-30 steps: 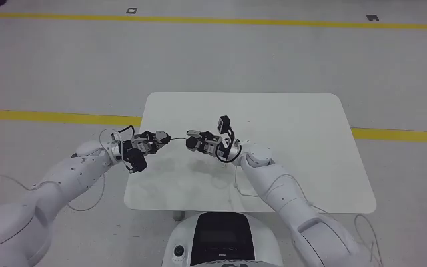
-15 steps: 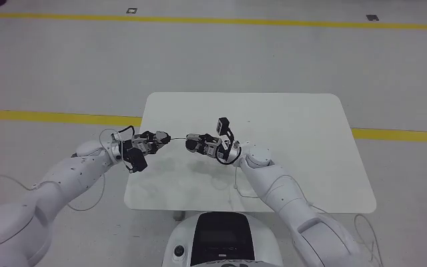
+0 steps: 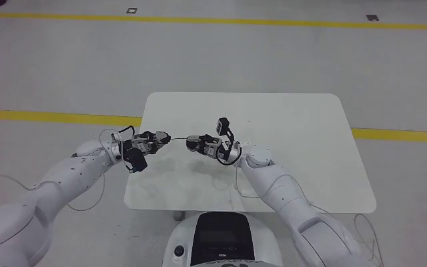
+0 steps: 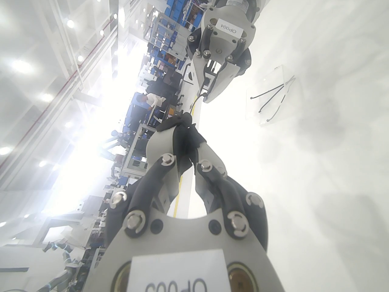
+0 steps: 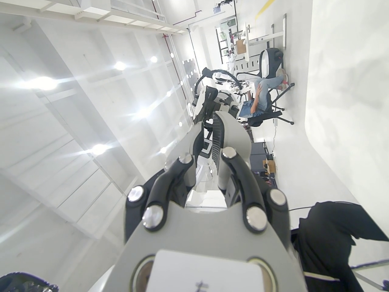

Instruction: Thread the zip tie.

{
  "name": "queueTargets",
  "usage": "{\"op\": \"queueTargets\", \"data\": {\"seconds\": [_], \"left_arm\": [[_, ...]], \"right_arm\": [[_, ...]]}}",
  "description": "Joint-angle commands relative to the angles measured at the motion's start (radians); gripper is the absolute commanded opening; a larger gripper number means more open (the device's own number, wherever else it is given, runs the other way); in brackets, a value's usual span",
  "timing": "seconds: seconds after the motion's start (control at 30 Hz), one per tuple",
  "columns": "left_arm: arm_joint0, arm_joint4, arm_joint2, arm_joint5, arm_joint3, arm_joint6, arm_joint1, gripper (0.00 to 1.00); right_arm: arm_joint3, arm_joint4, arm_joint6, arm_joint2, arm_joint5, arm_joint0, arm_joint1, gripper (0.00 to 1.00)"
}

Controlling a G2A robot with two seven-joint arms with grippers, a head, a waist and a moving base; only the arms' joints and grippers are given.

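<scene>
White, round-cornered table (image 3: 300,133) on a pale grey floor crossed by yellow lines (image 3: 67,117), with a bright hall and rows of ceiling lamps behind. Over the table's left part my two arms meet tip to tip. My left gripper (image 4: 184,123) has pale grey fingers, dark at the tips, and is clenched on one end of the zip tie (image 4: 194,104), a thin black strap held clear of the tabletop. My right gripper (image 4: 206,96), smooth and tapered with a ribbed pad (image 5: 216,135), is closing on the other end. The strap bridges the short gap between them. Nearby a clear sheet (image 4: 292,97) lies flat on the table, holding a few more thin dark ties.
</scene>
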Motion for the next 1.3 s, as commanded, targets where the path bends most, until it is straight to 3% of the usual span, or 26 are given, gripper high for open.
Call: {"op": "queueTargets", "data": {"seconds": [0.0, 0.07, 0.27, 0.3, 0.33, 0.37, 0.93, 1.0, 1.03, 1.1, 1.27], "left_arm": [[0.000, 0.000, 0.000, 0.000, 0.000, 0.000, 0.000, 0.00], [0.000, 0.000, 0.000, 0.000, 0.000, 0.000, 0.000, 0.00], [0.000, 0.000, 0.000, 0.000, 0.000, 0.000, 0.000, 0.00], [0.000, 0.000, 0.000, 0.000, 0.000, 0.000, 0.000, 0.05], [0.000, 0.000, 0.000, 0.000, 0.000, 0.000, 0.000, 0.36], [0.000, 0.000, 0.000, 0.000, 0.000, 0.000, 0.000, 1.00], [0.000, 0.000, 0.000, 0.000, 0.000, 0.000, 0.000, 1.00], [0.003, 0.000, -0.003, -0.006, 0.003, -0.059, 0.000, 1.00], [0.003, -0.001, -0.005, -0.027, -0.005, -0.097, 0.000, 1.00], [-0.002, -0.020, -0.015, -0.102, -0.007, -0.111, 0.006, 1.00], [-0.016, -0.049, -0.033, -0.331, 0.002, -0.051, 0.027, 1.00]], "right_arm": [[0.002, 0.002, -0.002, -0.002, 0.001, 0.002, 0.000, 0.04], [0.003, 0.004, -0.003, -0.004, 0.000, 0.003, 0.000, 0.00], [0.007, 0.008, -0.007, -0.009, -0.005, 0.005, 0.001, 0.00], [0.007, 0.008, -0.008, -0.009, -0.006, 0.005, 0.001, 0.00], [0.007, 0.008, -0.009, -0.010, -0.008, 0.006, 0.002, 0.00], [0.007, 0.008, -0.009, -0.010, -0.010, 0.006, 0.002, 0.00], [-0.017, 0.028, -0.026, 0.017, -0.045, -0.010, 0.017, 0.00], [-0.017, 0.028, -0.026, 0.017, -0.045, -0.010, 0.017, 0.00], [-0.033, 0.020, -0.041, 0.015, -0.044, -0.019, 0.018, 0.00], [-0.065, 0.044, -0.014, 0.024, -0.047, -0.035, 0.021, 0.00], [-0.126, -0.014, -0.024, 0.046, -0.086, -0.064, 0.042, 0.00]]}}
